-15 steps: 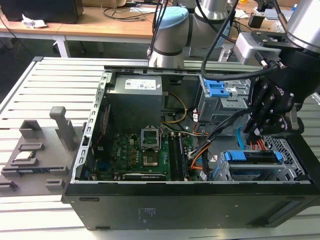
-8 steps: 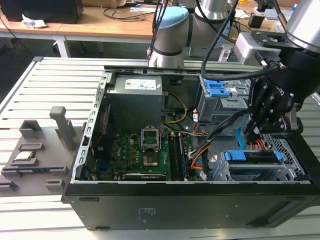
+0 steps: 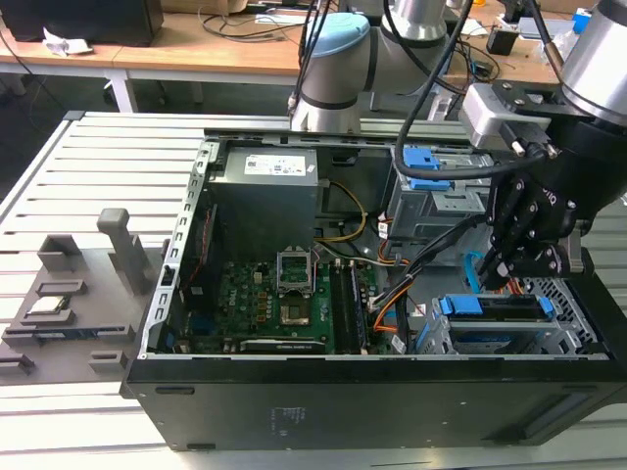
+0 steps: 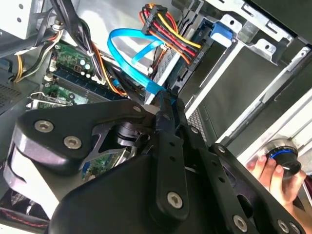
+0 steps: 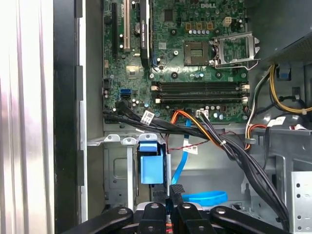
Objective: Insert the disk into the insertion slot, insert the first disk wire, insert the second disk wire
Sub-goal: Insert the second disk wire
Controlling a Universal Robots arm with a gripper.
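Note:
The disk (image 3: 495, 306), silver-grey in a blue carrier, lies inside the insertion slot (image 3: 554, 338), the low perforated cage at the case's front on the exterior view's right. My gripper (image 3: 505, 269) hangs just above the disk's back end. In the second wrist view the gripper (image 4: 165, 97) is shut on the end of the second disk wire (image 4: 122, 48), whose light-blue loop curves away behind it. The first disk wire (image 4: 170, 34), an orange, red and black bundle, runs toward the carrier (image 4: 220, 31); whether its plug is seated is hidden. The first wrist view has the gripper (image 5: 170, 191) beside the carrier tab (image 5: 150, 168).
A taller grey cage with a blue latch (image 3: 431, 191) stands behind the gripper. The power supply (image 3: 265, 191) and motherboard (image 3: 265, 294) fill the case on the exterior view's left. Black cable bundles (image 5: 234, 151) cross nearby. A person's hand (image 4: 273, 170) holds a knob outside the case.

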